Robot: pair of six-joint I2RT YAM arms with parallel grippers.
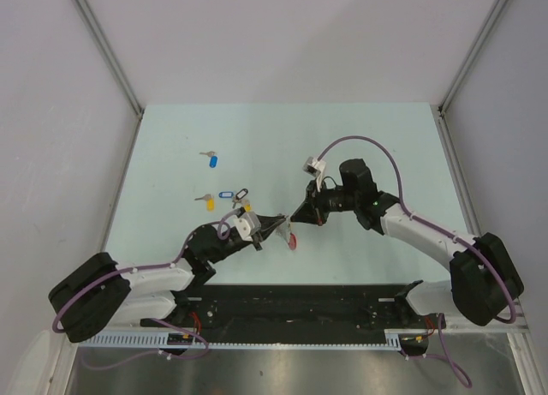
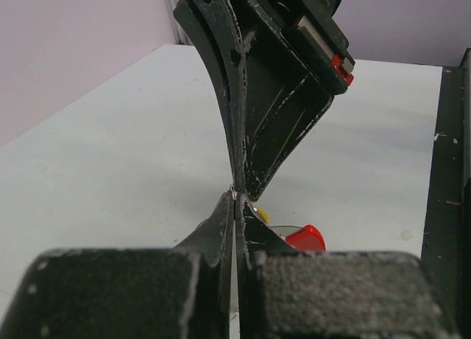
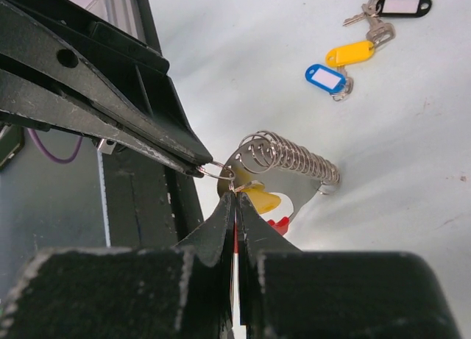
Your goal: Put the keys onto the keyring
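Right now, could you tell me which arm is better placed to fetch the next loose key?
Left: the loose keys lie on its side, beside the left gripper; the right gripper would likely reach across it.

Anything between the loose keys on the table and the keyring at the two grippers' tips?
Nothing visible. The loose keys lie on bare table, apart from the keyring. The left gripper and right gripper are both shut on a small wire ring beside it, so neither is free.

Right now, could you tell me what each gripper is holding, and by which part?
The left gripper and right gripper, both shut, pinch a small wire ring at their tips; the keyring and a yellow-tagged key sit beside it.
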